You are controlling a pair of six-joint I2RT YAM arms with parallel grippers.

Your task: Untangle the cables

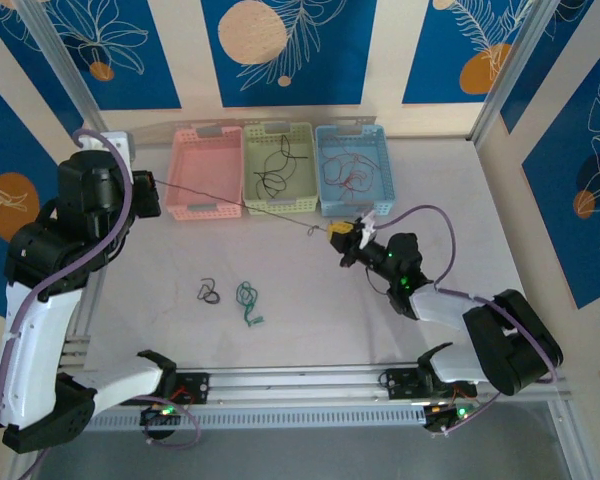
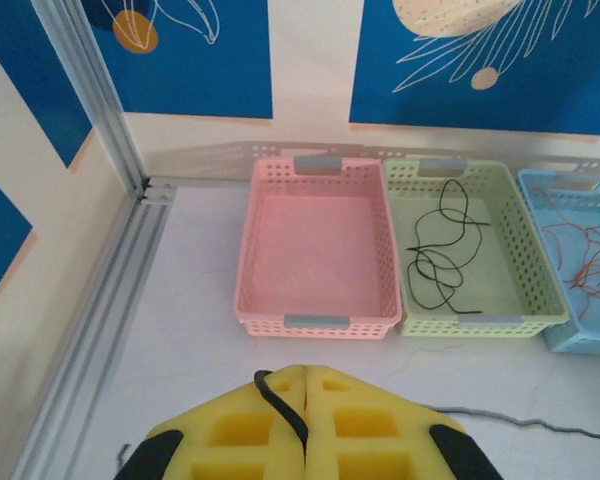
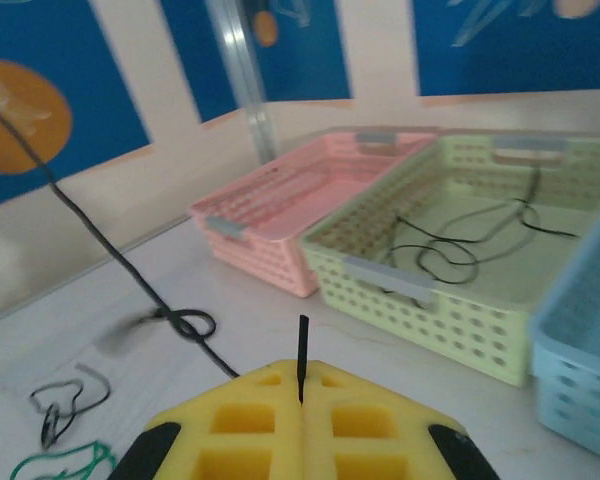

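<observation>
Hands both clamped shut on one black cable, strung in a straight line between them above the worktop.

Left hand pinches the far-left end between its yellow pads; right hand pinches the right end, a short tail poking up. The cable's long axis runs from far left to nearer right, crossing the near part of the pink basket from above. A small knot sits on the line close to the right hand, so that arm is nearer to it. A loose black loop and a green cable lie close together on the near worktop. Open room lies near and right; the green basket and blue basket hem the far side.
</observation>
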